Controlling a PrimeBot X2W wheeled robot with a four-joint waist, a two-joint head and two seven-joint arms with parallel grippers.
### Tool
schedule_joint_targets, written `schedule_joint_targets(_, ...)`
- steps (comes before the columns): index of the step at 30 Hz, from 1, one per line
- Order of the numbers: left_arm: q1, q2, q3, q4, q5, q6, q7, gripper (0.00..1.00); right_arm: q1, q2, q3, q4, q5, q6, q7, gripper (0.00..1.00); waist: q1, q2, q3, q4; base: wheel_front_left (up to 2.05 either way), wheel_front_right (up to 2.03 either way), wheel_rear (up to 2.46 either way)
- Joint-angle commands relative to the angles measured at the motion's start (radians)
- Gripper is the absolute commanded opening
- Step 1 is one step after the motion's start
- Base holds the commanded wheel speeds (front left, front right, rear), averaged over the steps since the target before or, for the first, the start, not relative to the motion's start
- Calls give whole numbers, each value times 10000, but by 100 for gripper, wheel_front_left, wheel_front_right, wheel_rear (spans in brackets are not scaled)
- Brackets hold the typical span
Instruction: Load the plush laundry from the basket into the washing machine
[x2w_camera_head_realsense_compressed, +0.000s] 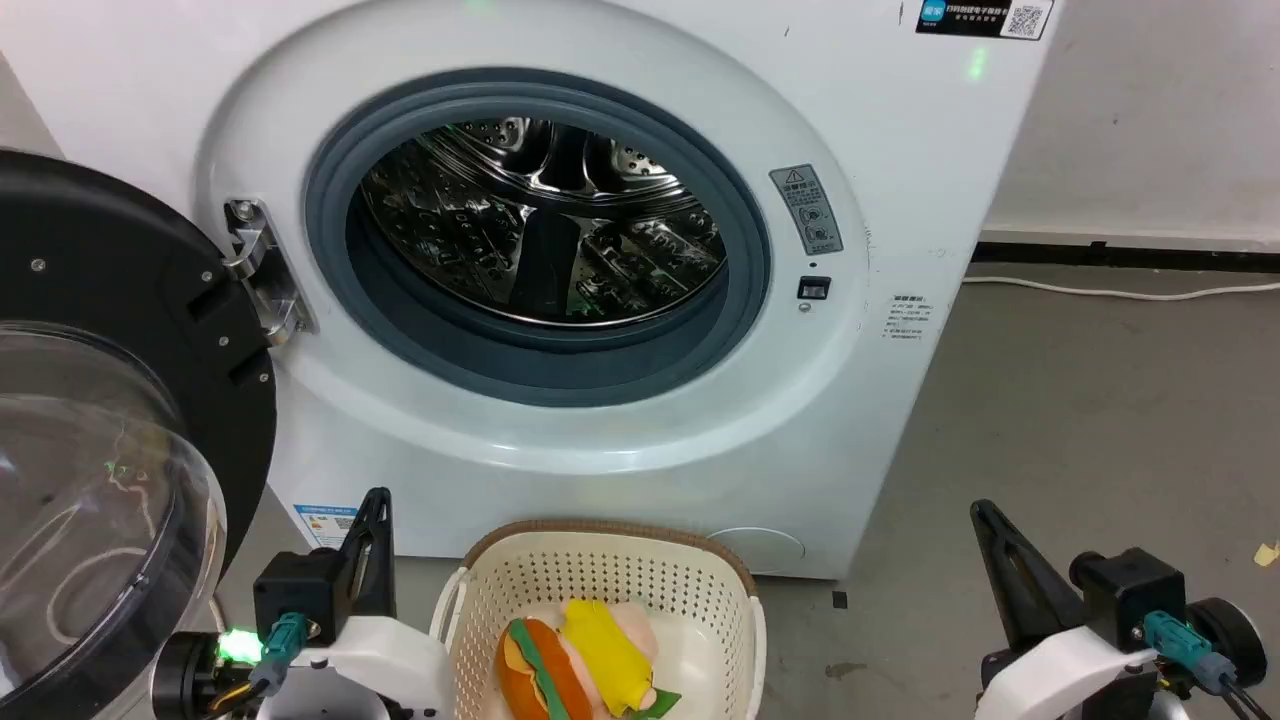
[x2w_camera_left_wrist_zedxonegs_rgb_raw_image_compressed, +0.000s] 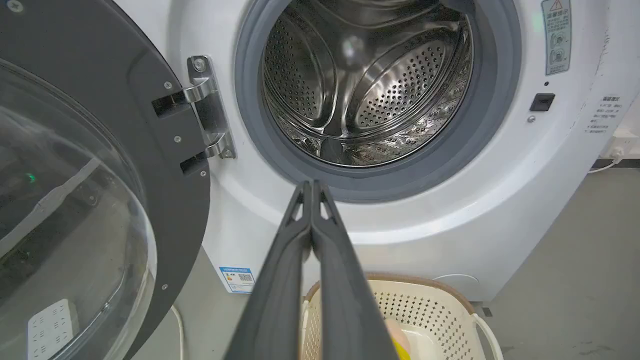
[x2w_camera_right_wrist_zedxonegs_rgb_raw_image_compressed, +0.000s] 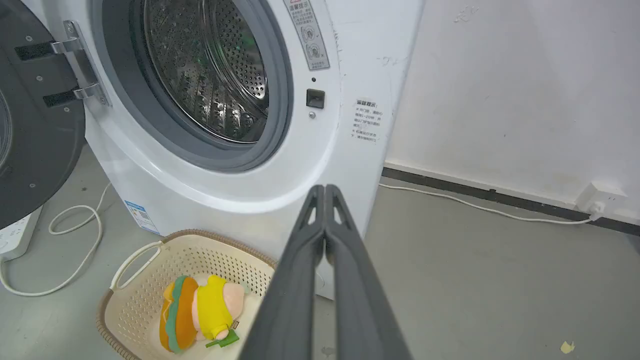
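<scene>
Two grippers sit low in the head view: the left gripper (x2w_camera_head_realsense_compressed: 377, 500) just left of the basket (x2w_camera_head_realsense_compressed: 600, 527), the right gripper (x2w_camera_head_realsense_compressed: 982, 510) well off to its right. The plush laundry (x2w_camera_head_realsense_compressed: 580, 660) lies in the basket, in front of the washing machine (x2w_camera_head_realsense_compressed: 900, 150), whose door (x2w_camera_head_realsense_compressed: 100, 300) hangs open.

Left wrist view: fingers pressed together, empty, pointing at the drum (x2w_camera_left_wrist_zedxonegs_rgb_raw_image_compressed: 365, 90).

Right wrist view: fingers likewise closed on nothing.

The pickup has not started. Next, I'd say, one gripper must open and dip onto the plush.

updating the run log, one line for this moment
plush laundry: in basket | washing machine door: open | left tool: shut, empty | right tool: shut, empty
</scene>
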Motion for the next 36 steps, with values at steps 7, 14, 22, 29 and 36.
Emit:
schedule_joint_targets(7,141,1,16,-41,26,28,3,0,-116,-2,-20,24,-76,6,7,0,0,0,0,0,0,0,0)
schedule_joint_targets(14,141,1,16,-41,26,28,3,0,-116,-2,-20,24,-76,6,7,0,0,0,0,0,0,0,0)
schedule_joint_targets(22,141,1,16,-41,26,28,3,0,-116,-2,-20,24,-76,6,7,0,0,0,0,0,0,0,0)
schedule_joint_targets(29,-3,0,-2,2,-2,-2,0,100,2,0,4,0,6,0,0,100,0,0,0,0,0,0,0)
schedule_joint_targets(36,9,0,-46,-13,-44,9,-84,100,22,0,-23,-28,116,0,-84,100,1,0,18,-6,0,0,0)
